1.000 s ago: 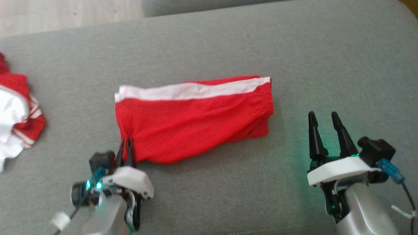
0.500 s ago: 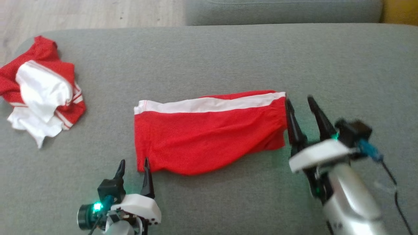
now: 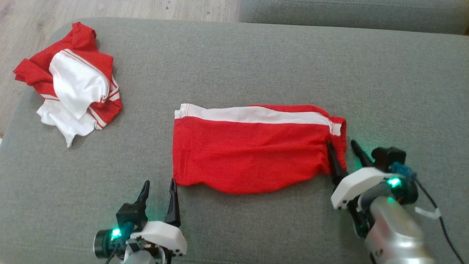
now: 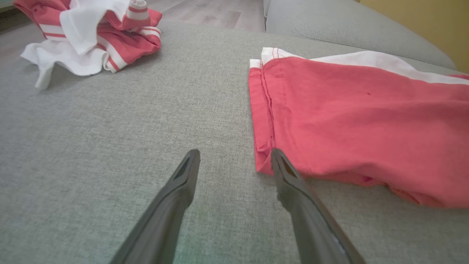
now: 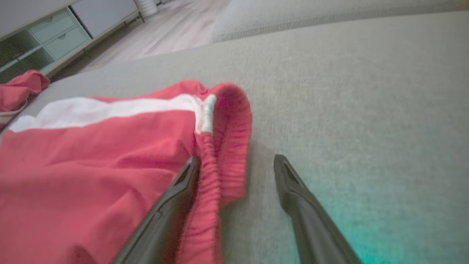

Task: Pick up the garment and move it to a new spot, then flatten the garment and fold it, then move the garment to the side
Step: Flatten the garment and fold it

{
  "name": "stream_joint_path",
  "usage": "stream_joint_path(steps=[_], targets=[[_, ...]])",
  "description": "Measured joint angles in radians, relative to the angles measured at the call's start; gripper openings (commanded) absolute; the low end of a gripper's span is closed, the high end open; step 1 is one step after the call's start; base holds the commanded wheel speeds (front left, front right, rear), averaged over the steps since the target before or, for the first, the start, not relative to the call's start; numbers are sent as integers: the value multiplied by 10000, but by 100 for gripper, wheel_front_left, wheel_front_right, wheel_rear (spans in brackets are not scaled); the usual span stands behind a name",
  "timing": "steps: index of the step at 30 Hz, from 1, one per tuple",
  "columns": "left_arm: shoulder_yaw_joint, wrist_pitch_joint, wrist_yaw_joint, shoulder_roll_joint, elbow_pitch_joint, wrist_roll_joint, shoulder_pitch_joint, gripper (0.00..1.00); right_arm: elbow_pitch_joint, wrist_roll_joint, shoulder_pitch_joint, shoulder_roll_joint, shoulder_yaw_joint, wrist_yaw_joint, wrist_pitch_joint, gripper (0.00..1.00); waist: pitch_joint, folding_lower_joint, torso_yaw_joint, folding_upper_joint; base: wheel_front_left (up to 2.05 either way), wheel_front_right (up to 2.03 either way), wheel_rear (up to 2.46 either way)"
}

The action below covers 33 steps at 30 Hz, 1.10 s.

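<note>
The garment, red shorts folded flat with a white stripe along the far edge, lies on the grey sofa cushion. My left gripper stands open just off its near left corner, holding nothing; in the left wrist view the right fingertip touches the hem of the garment. My right gripper is open at the elastic waistband end. Its left finger rests on the red cloth and the gathered waistband lies between the two fingers, the right one over bare cushion.
A crumpled red and white garment lies at the cushion's far left corner, near the rounded edge and wooden floor. A second sofa cushion adjoins at the back. Bare grey fabric stretches to the right of the shorts.
My left gripper has let go of the shorts' near left corner, opened and drawn back. My right gripper has moved left onto the waistband end. The head camera has swung left.
</note>
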Motion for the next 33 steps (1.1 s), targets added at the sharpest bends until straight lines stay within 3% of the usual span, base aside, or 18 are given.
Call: stream_joint_path(steps=[6,7,8,9,10,15,20,27,30,33], targets=[[33,0,36,0,-25,6,11,100,-35,1363,287,-19,1269,0,-42,100,12,0,-33,0,0,0,0],[33,0,29,0,-29,6,14,100,-52,1613,310,-25,1432,0,-44,85,0,0,-50,0,0,0,0],[36,0,27,0,-29,6,25,100,-65,1831,348,-25,1569,0,-46,58,-17,0,-69,0,0,0,0],[38,0,23,0,-31,10,39,100,-69,2013,400,-27,1678,0,-48,10,-37,-1,-88,0,0,0,0],[38,0,0,0,-31,19,55,100,-67,2150,464,-29,1789,0,-59,0,-57,-1,-106,0,0,0,0],[35,0,-17,-2,-36,19,229,100,29,2648,486,-15,1789,0,-58,0,-124,-1,-182,0,0,0,0],[105,0,-17,-2,-69,36,244,100,52,2698,476,107,951,0,-42,0,-169,-1,-339,0,0,0,0],[134,0,-42,0,-81,33,277,100,-439,2665,800,-700,-324,0,-25,0,-343,0,-773,0,0,0,0],[27,0,-102,0,-73,31,402,100,-930,2673,836,-765,-228,0,-25,0,-435,-1,-944,0,0,0,0],[-155,0,-104,-4,-52,2,455,100,-1638,2959,830,-656,493,0,48,0,-526,-1,-1016,0,0,0,0]])
